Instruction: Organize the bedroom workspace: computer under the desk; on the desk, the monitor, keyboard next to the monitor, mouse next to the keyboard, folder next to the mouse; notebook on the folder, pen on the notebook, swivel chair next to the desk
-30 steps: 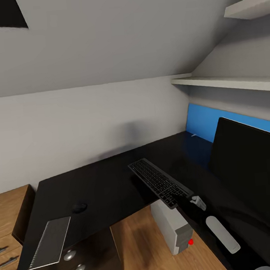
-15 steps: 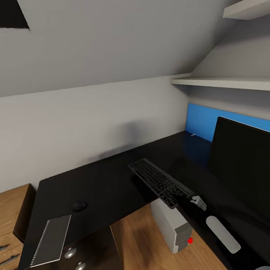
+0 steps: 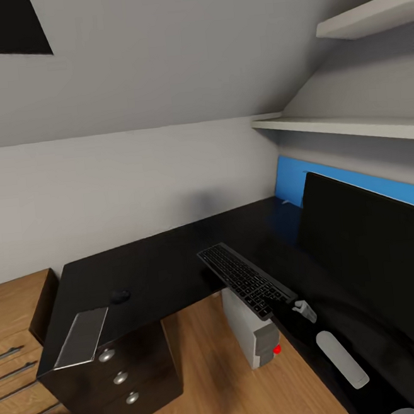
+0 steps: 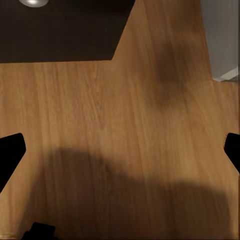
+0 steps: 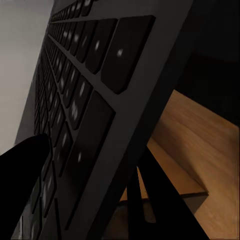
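Note:
My right gripper is shut on the near end of the dark keyboard. It holds the keyboard above the inner corner of the glossy black desk, in front of the monitor. The right wrist view has the keyboard clamped between two black fingers. The light-grey computer stands on the floor under the desk. A small dark mouse and a grey notebook lie on the desk's left end. Over the wooden floor, my left gripper is open and holds nothing.
Dark drawers with silver knobs sit under the desk's left end, with a light wooden chest beside them. White wall shelves hang above the monitor and the blue back panel. A drawer front and the computer edge the floor.
The whole head view has shifted: desk, monitor and computer sit further left and the shelves lower, so the camera moved. The keyboard stays in my right gripper's hold.

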Controlling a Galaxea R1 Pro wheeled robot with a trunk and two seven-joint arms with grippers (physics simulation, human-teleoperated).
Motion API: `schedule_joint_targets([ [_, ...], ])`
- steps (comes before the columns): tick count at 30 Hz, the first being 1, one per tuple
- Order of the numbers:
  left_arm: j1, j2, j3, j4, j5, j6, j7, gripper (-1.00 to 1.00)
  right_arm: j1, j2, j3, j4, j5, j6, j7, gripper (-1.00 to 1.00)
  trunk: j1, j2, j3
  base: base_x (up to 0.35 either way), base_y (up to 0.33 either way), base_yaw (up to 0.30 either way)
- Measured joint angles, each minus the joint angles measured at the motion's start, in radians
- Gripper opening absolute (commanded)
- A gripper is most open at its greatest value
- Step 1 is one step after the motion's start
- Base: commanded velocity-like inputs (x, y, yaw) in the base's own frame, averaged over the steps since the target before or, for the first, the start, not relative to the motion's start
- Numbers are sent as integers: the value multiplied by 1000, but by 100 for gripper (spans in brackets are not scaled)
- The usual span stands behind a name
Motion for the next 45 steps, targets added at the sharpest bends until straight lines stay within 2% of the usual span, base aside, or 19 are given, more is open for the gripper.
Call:
schedule_joint_targets([
  [21,0,0,0,0,-2,0,0,100,0,0,-1,0,1,0,1,-100,0,0,0,-281,-162,0],
  [26,0,0,-1,0,-2,1,0,100,0,-15,-2,-3,-2,0,16,-100,0,0,0,-241,-138,0],
  [45,0,0,-2,0,-2,1,0,100,0,-24,-2,-4,-4,-2,32,-100,-1,0,0,-18,-8,0],
])
